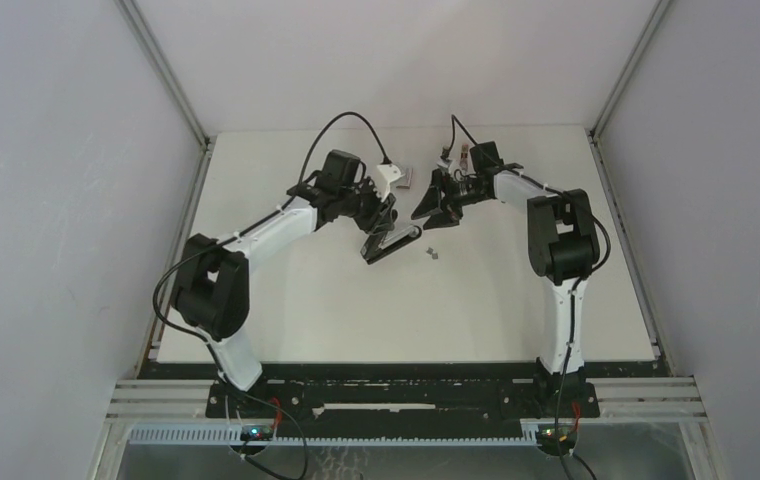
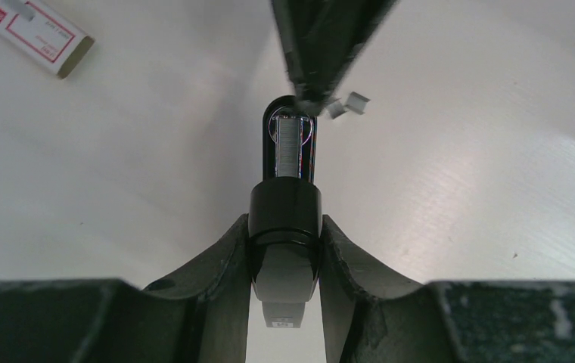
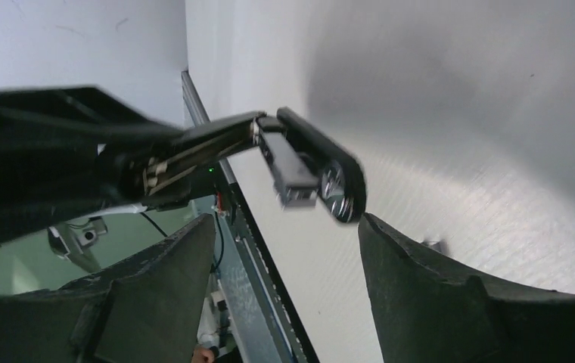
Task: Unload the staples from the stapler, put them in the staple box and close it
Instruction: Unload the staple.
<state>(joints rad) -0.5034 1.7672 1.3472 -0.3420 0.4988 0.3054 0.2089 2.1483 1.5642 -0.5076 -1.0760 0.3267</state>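
My left gripper [image 2: 284,253] is shut on the rear end of the black stapler [image 2: 285,215], which points away from it with its top arm swung open. A silvery strip of staples [image 2: 290,148] lies in the open magazine. Two loose staples [image 2: 349,104] lie on the table beyond the stapler's tip. In the top view the stapler [image 1: 393,243] slants under the left gripper [image 1: 376,218], and the right gripper [image 1: 434,208] hangs just behind its tip. The right gripper [image 3: 284,227] stands open with nothing between its fingers, close to the stapler's front end [image 3: 311,168].
A small pink-and-white flat box [image 2: 38,34] lies on the table behind the left gripper, also visible as the box [image 1: 406,178] in the top view. Grey walls close in the white table [image 1: 306,310] on three sides.
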